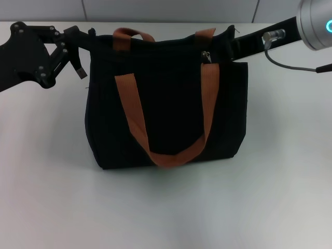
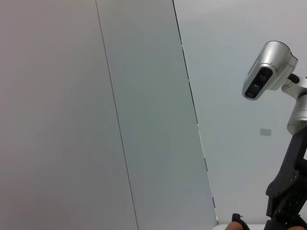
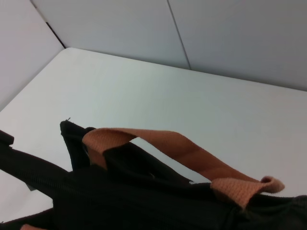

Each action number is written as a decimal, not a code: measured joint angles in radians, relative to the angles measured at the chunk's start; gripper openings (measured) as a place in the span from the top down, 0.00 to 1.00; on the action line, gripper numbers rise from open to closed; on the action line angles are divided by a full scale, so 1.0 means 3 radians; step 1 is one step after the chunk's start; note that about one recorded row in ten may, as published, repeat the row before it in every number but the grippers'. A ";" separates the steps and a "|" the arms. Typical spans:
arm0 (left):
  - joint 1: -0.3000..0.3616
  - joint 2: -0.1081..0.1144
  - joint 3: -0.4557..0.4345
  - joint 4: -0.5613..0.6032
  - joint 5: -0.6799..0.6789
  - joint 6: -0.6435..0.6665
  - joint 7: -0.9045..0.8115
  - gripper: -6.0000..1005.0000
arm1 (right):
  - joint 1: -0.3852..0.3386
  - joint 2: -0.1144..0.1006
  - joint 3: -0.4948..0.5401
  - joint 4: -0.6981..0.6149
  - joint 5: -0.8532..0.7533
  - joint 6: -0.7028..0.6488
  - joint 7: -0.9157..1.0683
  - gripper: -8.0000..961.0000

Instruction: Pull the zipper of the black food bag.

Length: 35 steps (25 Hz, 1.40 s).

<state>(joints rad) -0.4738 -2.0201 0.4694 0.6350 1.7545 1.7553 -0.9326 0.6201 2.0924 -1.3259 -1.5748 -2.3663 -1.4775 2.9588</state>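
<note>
Black food bag [image 1: 166, 111] upright, zipper [image 1: 206, 56] near its right end

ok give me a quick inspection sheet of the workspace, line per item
surface: white table, bare around the bag
bag: black bag stands upright mid-table; one orange strap hangs down its front, the other lies over the top
zipper: silver pull at the top edge, toward the robot's right end
clutter: nothing seen
left gripper: at the bag's top left corner, fingers closed on its edge
right gripper: hidden behind the bag's top right corner; only its arm shows
cables: grey cable loops off the right arm, clear of the bag
surroundings: pale wall panels behind the table; the right wrist camera shows in the left wrist view
</note>
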 joint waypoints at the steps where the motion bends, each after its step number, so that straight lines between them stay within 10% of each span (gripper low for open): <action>1: 0.0001 0.0000 0.0000 0.0000 0.0000 0.0000 0.0000 0.95 | -0.0003 0.0000 0.0004 -0.0005 -0.0002 0.0000 0.0000 1.00; 12: 0.0005 0.0000 -0.0001 0.0001 -0.0021 0.0003 0.0000 0.95 | -0.0081 -0.0001 0.0167 -0.0021 0.0183 0.0003 -0.0131 0.99; 19: 0.0004 -0.0017 0.0013 0.0000 -0.0029 0.0009 0.0000 0.95 | -0.0414 -0.0007 0.0544 0.0190 0.1218 0.0185 -0.1057 0.91; 27: 0.0037 -0.0035 0.0011 -0.0037 -0.0030 0.0029 0.0000 0.95 | -0.0745 -0.0040 0.0985 0.1315 0.2901 -0.0254 -0.3207 0.76; 35: 0.0096 -0.0047 0.0008 -0.0041 -0.0071 0.0067 -0.0002 0.95 | -0.0708 -0.0169 0.1485 0.2867 0.3011 -0.1477 -0.5421 0.39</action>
<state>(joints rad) -0.4450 -2.0340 0.4717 0.6227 1.7333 1.7754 -0.9333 0.4078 2.0416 -0.8803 -0.7147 -1.4630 -1.9206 1.3327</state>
